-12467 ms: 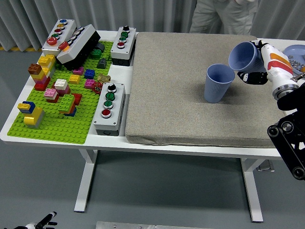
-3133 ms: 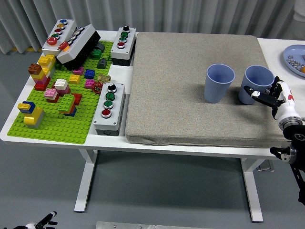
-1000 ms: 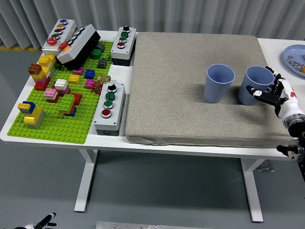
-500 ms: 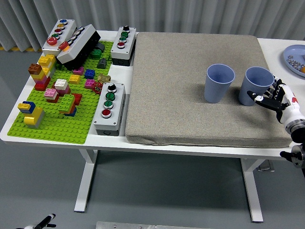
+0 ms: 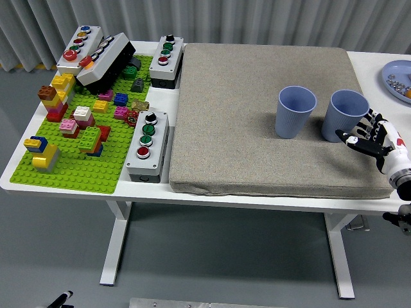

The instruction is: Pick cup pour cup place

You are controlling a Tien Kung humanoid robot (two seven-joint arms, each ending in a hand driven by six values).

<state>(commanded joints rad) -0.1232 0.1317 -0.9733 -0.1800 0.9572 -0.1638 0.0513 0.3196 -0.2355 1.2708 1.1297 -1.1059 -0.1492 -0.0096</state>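
Two blue cups stand upright side by side on the grey mat (image 5: 244, 115). The left cup (image 5: 295, 112) is near the mat's middle right, the right cup (image 5: 343, 116) close to the mat's right edge. My right hand (image 5: 367, 136) hovers just right of and below the right cup, fingers spread, holding nothing and apart from the cup. My left hand is just visible at the bottom left edge of the view.
A green brick baseplate (image 5: 77, 128) with several coloured bricks fills the table's left. Button boxes (image 5: 147, 145) (image 5: 166, 60) stand along the mat's left edge, more at the back left (image 5: 96, 54). A blue plate (image 5: 399, 78) with small items sits at the right edge.
My right hand has let go of the right cup and drawn back down and to the right, away from it. The right cup, earlier held tilted in the air, now stands upright on the mat; the left cup stays still.
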